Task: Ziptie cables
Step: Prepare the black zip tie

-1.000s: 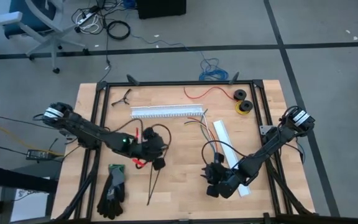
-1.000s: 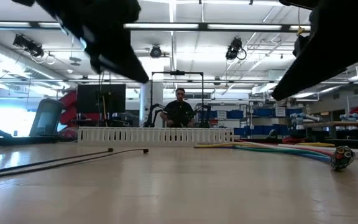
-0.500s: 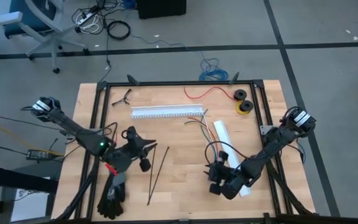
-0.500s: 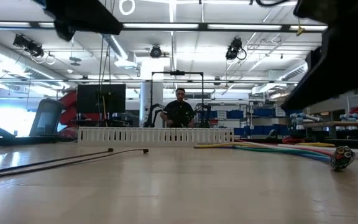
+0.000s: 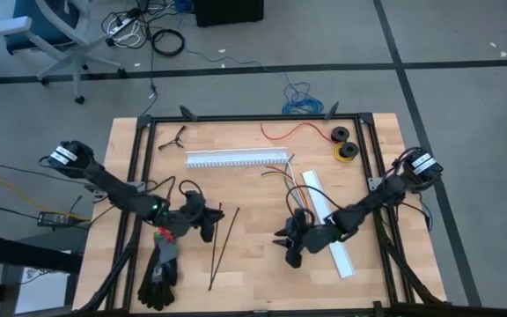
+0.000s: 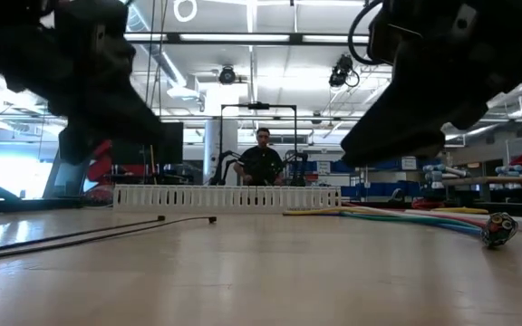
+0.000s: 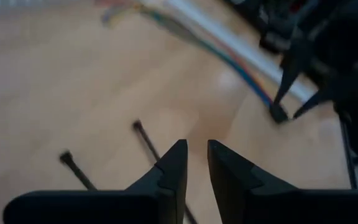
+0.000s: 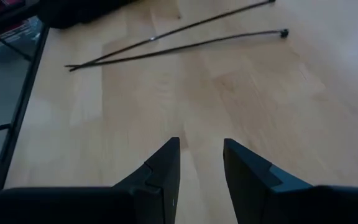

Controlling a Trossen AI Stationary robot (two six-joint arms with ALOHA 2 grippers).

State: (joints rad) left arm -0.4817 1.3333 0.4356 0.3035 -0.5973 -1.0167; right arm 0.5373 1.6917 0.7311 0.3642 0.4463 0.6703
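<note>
The cables [image 5: 287, 182] are a bundle of thin coloured wires lying flat on the table, ending at a small dark connector [image 7: 279, 114]; they also show in the low view [image 6: 406, 216]. Two black zip ties [image 5: 221, 239] lie on the wood between the arms. My left gripper [image 5: 208, 220] hovers just left of the zip ties, fingers slightly open [image 7: 196, 154]. My right gripper [image 5: 289, 244] hovers near the cables' connector end, open [image 8: 201, 155], pointing toward the zip ties [image 8: 179, 36]. Neither touches anything.
A white slotted channel [image 5: 236, 158] lies toward the far side, and a second white piece [image 5: 328, 220] runs under the right arm. Black gloves [image 5: 161, 264] lie at the near left. A red wire [image 5: 299, 130] and spools [image 5: 343, 145] sit far right. A person [image 6: 263, 161] stands beyond the table.
My left gripper has drawn back from above the zip ties' far ends toward the table's left, then eased slightly right again. My right gripper has swung toward the table's left and far side, slightly farther from the cables' connector end. The zip ties and cables stay put.
</note>
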